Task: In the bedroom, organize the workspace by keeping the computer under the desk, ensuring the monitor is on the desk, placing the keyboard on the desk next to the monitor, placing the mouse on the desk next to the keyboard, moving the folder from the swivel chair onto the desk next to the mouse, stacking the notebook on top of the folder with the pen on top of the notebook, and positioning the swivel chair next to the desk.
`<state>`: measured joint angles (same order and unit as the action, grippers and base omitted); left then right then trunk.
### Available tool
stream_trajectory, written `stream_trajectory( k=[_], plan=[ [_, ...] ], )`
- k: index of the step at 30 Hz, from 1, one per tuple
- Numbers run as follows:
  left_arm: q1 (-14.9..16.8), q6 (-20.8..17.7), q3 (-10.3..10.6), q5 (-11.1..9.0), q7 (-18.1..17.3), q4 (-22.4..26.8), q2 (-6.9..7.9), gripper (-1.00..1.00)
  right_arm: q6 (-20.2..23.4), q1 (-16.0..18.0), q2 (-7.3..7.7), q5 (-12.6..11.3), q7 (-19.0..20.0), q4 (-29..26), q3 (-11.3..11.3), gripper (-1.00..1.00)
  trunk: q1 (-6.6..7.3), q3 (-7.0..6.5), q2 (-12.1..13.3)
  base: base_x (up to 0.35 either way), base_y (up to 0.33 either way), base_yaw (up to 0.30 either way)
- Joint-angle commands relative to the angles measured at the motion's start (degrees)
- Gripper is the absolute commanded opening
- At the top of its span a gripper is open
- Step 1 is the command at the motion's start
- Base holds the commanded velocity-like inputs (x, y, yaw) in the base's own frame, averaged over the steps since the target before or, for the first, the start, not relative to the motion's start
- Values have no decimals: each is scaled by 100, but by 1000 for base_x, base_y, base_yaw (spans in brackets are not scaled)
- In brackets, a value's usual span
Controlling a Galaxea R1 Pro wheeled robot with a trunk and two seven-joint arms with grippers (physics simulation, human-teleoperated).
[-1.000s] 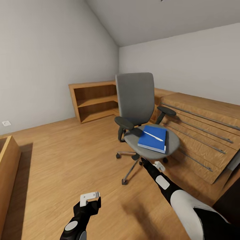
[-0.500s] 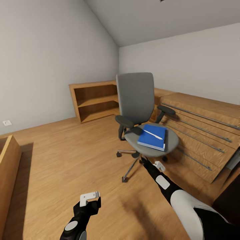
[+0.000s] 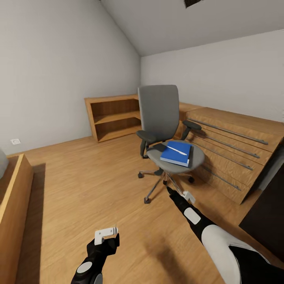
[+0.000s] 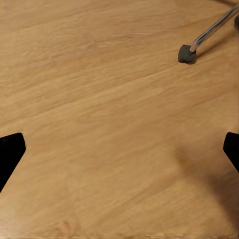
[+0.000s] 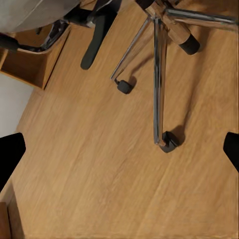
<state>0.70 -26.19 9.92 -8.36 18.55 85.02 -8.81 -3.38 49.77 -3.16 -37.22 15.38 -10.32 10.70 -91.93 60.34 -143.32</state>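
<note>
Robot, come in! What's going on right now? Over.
Both grippers, left and right, open, empty. Folder on chair seat, white pen on top. Nothing blocking the way.

Matt grey cloth covers the swivel chair, its base chrome metal, above a smooth wood-grain floor.

Attic bedrm: sloped ceiling, wood shelf.

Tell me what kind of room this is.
Probably an attic-style bedroom or home office: sloped ceiling, wood floor, grey swivel chair carrying a blue folder, and a low open wooden bookshelf against the wall.
</note>
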Motion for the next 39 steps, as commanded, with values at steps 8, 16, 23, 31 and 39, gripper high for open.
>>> stream_trajectory(
  k=[8, 16, 23, 31, 39],
  plan=[
    [3, -10, 15, -60, 62, 19, 2, 100, -1, 2, -20, 15, -300, 22, 37, 100, 10, -39, 0, -174, 0, 0],
    [2, -9, 13, -60, 76, 4, 2, 100, -10, 3, -123, 499, -881, 281, -315, 100, 69, -208, 88, -23, 0, 0],
    [4, -14, 6, -64, 78, -2, 2, 100, -47, -7, -202, 1390, -1786, 609, -716, 100, 223, -334, 369, -3, 0, 0],
    [5, -17, -13, -71, 86, -124, 5, 100, -344, -355, -176, 1638, -2054, 948, -787, 100, 399, -477, 690, 0, 0, 0],
    [1, -12, -26, -72, 90, -471, 2, 100, -1408, -1062, -113, 2093, -2089, 1025, -828, 100, 574, -621, 1011, 0, 0, 0]
  ],
)
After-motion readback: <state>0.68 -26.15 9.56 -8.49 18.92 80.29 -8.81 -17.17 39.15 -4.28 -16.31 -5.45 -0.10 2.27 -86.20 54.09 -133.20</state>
